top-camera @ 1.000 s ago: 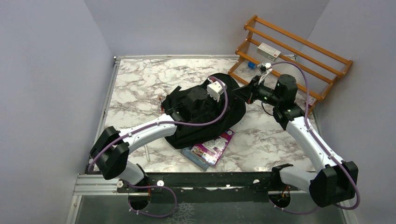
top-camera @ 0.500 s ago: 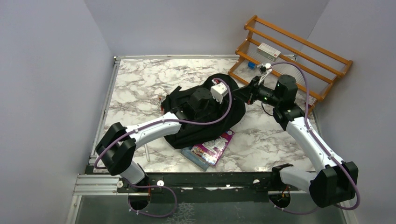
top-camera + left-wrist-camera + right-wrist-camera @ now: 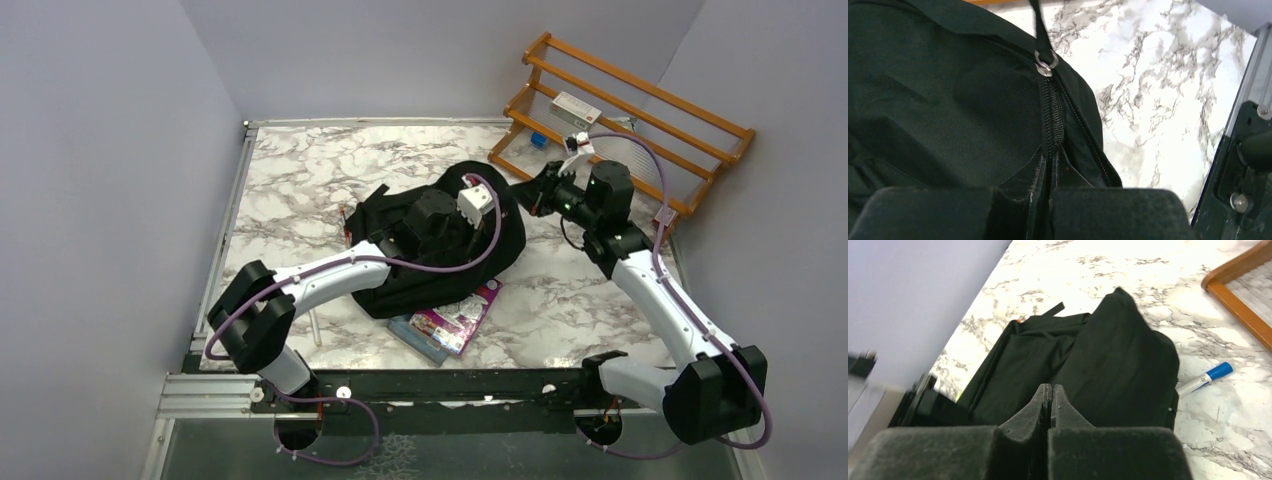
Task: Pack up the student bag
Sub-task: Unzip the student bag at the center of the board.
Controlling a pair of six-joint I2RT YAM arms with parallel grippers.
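The student bag (image 3: 485, 250), a black fabric backpack, lies at the middle of the marble table. My left gripper (image 3: 478, 225) reaches over it and is shut on the bag's zipper edge (image 3: 1052, 115), whose tape runs in between the fingertips (image 3: 1038, 172). From the zipper ring (image 3: 1044, 62) a thin black pull strap runs taut out of the top of the left wrist view. My right gripper (image 3: 532, 195) hovers at the bag's right end, shut, and holds the zipper's pull strap between its fingers (image 3: 1043, 400). The bag (image 3: 1118, 360) bulges up just ahead of it.
A purple and white packet (image 3: 455, 315) lies partly under the bag's near edge. An orange wooden rack (image 3: 620, 120) with a white box (image 3: 575, 108) stands at the back right. A blue-capped marker (image 3: 1205, 377) lies by the rack. A white stick (image 3: 315, 325) rests near the left arm.
My left gripper closed on the bag's zipper edge. My right gripper drew back slightly to the right, still shut.
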